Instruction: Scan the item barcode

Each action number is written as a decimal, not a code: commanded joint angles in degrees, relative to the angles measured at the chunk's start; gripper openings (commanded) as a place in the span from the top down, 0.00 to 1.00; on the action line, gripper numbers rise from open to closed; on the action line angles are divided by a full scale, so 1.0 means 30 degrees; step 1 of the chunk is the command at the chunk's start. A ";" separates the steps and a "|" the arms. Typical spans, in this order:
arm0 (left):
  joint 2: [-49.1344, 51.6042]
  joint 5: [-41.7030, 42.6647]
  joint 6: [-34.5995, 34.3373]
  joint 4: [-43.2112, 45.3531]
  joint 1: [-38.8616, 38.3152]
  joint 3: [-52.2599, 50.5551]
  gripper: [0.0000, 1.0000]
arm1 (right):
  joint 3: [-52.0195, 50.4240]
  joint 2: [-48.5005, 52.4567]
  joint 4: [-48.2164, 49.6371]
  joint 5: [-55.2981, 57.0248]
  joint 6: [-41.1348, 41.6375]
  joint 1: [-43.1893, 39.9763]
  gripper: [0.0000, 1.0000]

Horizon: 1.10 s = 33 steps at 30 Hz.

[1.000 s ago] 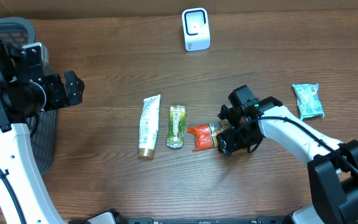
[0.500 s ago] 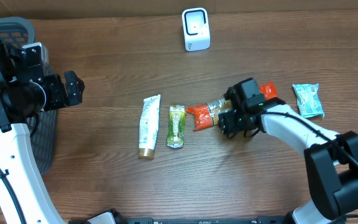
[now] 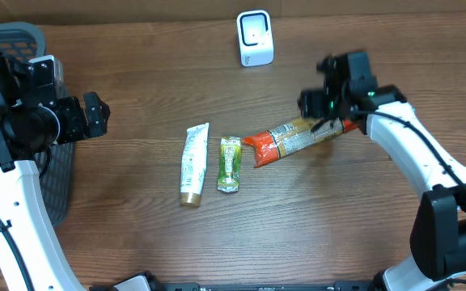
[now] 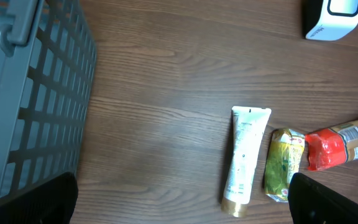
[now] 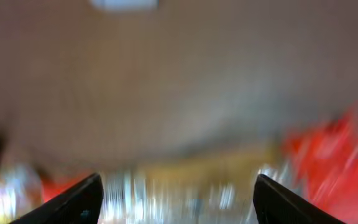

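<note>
Brown wood desk (image 3: 136,234), grey basket (image 3: 6,34) far left, white scanner (image 3: 255,38) far centre, left jaws spread, right jaws empty above orange packet (image 3: 290,139)

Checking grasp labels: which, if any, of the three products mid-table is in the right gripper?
None: the right gripper is empty above the long tan packet with red ends. The white tube and green sachet lie ungripped beside it.

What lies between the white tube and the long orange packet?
A small green packet, between the white tube and orange packet; the overhead view shows it.
</note>
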 commanded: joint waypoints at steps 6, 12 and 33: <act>0.0058 0.0277 0.0284 0.0007 0.0051 0.0270 0.00 | 0.0299 0.2914 0.4699 0.3978 -0.0058 -0.0153 0.24; 0.0058 0.0284 0.0284 0.0007 0.0051 0.0270 0.00 | 0.0299 0.4364 0.4874 0.4313 -0.0051 -0.0525 0.23; 0.0058 0.0284 0.0291 0.0007 0.0051 0.0270 0.00 | 0.0299 0.4619 -0.8648 0.1435 0.0189 -0.0714 0.16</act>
